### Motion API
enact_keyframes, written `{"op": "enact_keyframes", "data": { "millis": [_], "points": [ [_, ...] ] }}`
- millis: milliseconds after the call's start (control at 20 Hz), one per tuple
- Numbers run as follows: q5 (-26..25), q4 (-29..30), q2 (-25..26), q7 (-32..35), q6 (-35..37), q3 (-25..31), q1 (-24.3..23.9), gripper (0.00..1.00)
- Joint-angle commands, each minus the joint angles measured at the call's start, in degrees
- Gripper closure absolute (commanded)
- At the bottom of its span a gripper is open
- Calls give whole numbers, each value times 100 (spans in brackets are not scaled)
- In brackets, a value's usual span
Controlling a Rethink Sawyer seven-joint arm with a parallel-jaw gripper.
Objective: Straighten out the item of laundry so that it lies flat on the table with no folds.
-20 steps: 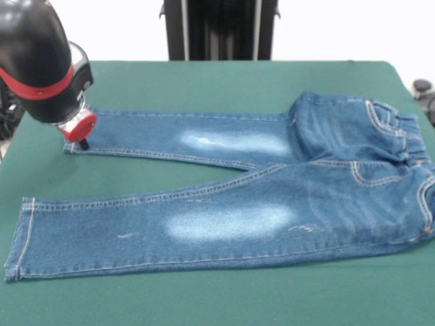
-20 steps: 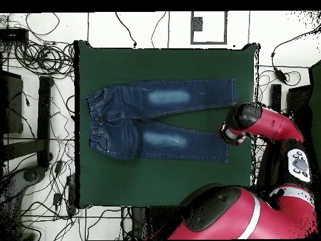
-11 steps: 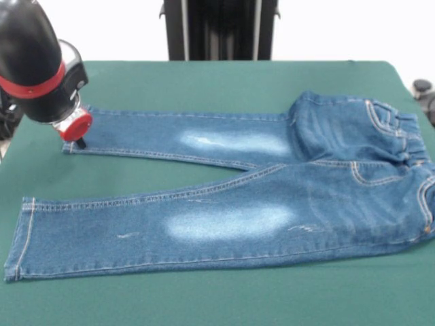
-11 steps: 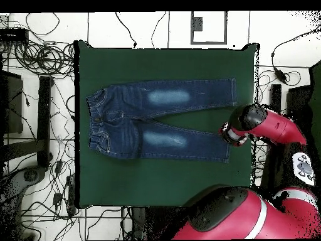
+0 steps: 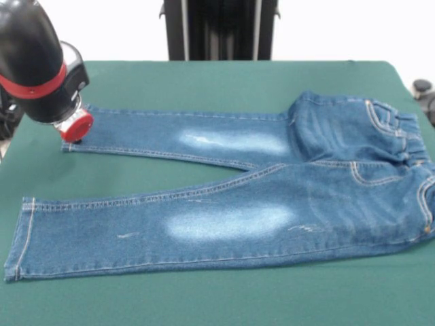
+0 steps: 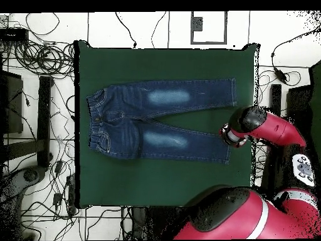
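The jeans [image 5: 231, 193] lie spread on the table [image 5: 204, 81], one leg's cuff just under the gripper [image 5: 76, 130]; whether it grips cannot be told.

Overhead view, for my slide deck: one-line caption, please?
Jeans spread flat on green table, gripper at one leg's hem.

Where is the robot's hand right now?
In the front view the hand is at the left, at the hem of the jeans' far leg.

The arm [image 5: 37, 64] is a rounded glossy black housing with a red band around it. Its end carries a red disc [image 5: 76, 126]. From above, its larger links [image 6: 251, 216] are red with black joints.
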Motion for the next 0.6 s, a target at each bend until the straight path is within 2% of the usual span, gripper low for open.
{"op": "enact_keyframes", "data": {
  "millis": [50, 450, 600],
  "points": [
    [-86, 567, 566, 400, -739, 393, 194, 100],
    [-383, -15, 504, 41, -431, 170, 145, 100],
    [-427, 8, 407, -11, -303, 89, 142, 100]
  ]
}}
